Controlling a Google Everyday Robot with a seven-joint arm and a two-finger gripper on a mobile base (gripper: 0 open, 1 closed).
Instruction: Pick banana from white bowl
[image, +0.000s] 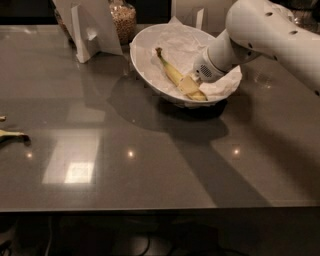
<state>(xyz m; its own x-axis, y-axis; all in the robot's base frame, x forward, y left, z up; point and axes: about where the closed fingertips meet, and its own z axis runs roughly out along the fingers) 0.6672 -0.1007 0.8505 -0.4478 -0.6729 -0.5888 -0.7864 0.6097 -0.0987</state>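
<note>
Table: glossy dark grey, mirroring a square of light.
White stand: upright, back left.
Jar: behind the stand, holding pale grains.
Banana end: left edge, dark-tipped.
Gripper: right of the jar.

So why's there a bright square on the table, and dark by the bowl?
In the camera view, the bright square is glare, a light reflecting off the glossy table; the white bowl throws a dark shadow on its near side; the gripper sits in the bowl at the banana.
</note>
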